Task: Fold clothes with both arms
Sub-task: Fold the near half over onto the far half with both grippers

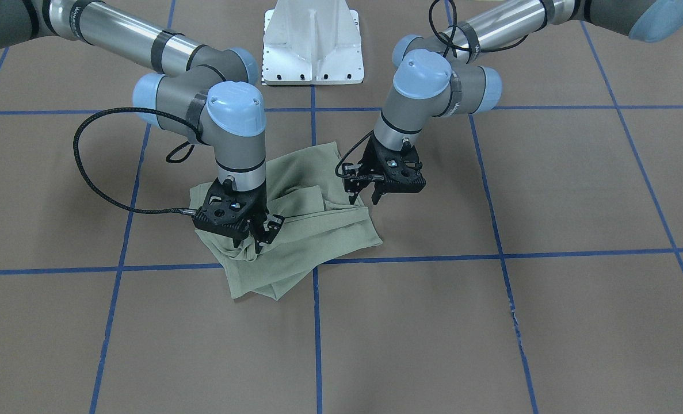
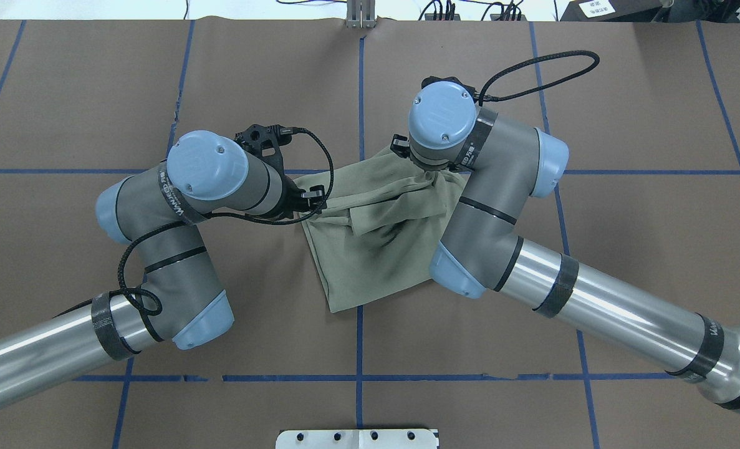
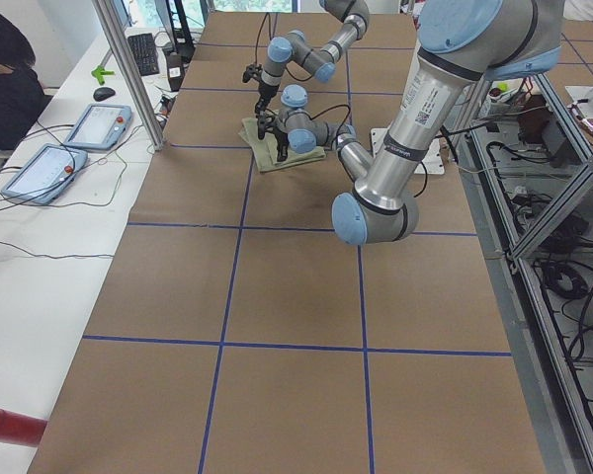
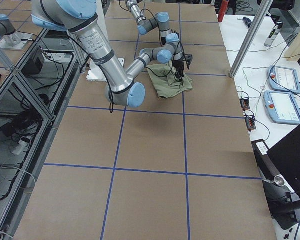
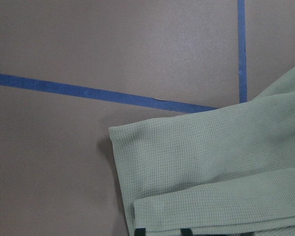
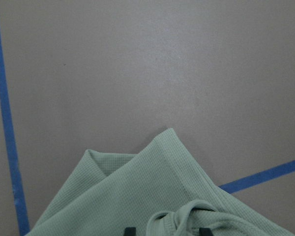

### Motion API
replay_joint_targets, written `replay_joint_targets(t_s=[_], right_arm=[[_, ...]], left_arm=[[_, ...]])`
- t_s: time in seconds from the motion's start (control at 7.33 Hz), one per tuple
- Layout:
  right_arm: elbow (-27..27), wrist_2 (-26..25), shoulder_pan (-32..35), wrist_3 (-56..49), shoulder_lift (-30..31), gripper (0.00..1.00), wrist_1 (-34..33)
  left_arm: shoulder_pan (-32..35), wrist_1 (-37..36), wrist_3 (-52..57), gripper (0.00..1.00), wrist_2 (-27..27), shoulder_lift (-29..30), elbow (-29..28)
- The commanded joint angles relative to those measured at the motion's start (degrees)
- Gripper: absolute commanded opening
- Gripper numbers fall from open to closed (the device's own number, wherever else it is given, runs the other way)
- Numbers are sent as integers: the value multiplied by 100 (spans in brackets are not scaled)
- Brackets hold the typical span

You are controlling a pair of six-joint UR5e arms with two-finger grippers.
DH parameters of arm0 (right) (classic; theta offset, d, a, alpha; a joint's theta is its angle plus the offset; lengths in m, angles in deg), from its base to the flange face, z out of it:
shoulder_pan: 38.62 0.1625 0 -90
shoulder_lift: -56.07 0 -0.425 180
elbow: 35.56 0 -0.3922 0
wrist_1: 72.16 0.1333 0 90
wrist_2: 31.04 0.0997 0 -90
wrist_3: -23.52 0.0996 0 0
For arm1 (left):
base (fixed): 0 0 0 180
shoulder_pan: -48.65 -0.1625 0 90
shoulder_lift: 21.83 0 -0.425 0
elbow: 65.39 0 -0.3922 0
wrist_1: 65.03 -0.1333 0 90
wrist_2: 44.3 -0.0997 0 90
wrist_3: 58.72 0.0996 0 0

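The shirt [image 1: 318,230] lies in a rumpled, part-folded heap on the brown table [image 1: 548,190]. It sits right between the two sets of fingers, over a crossing of the blue tape lines [image 1: 316,345]. The heap is about as broad as it is long, so it has no clear long axis, and it sits askew to the tape grid. One corner points back toward the white pedestal [image 1: 312,46], away from both sets of fingertips. One folded band across the top does run lengthways, from the right gripper [image 1: 256,244] across to the left gripper [image 1: 365,198]. Which way the neck points, can't tell (the folds hide it).

The right gripper is down in the cloth at its end of that band. Its fingertips [image 6: 130,230] stand apart with a raised roll of fabric gathered between them, and I can't tell whether they actually bite on it. The left gripper is at the opposite edge with its fingers [image 5: 139,232] spread. Flat, layered fabric lies beneath and just ahead of them, a square corner of the shirt sits beyond that, and past it is bare table.
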Motion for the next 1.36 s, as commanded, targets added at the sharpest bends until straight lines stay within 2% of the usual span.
replay_joint_targets(t_s=[0.0,0.27,0.41,0.55,0.68,0.95,1.23], right_arm=[[268,421,91,-78,-61,100,-33],[1066,316,-424,-104,324,100,-584],[1400,298,-723,-357,666,100,-595],[1447,-76,-1022,-890,808,100,-604],[1387,-463,-1295,-1226,801,100,-604],[1046,-790,-1280,-1412,688,100,-560],[177,-1098,-1114,-1467,153,100,-525]], left_arm=[[105,1,449,100,125,-24,37],[140,122,459,100,161,-68,28],[175,150,459,100,170,-94,28],[176,150,459,100,170,-103,28],[176,159,459,100,196,-103,28],[184,159,459,100,275,-103,46],[193,159,459,100,293,-121,125]])
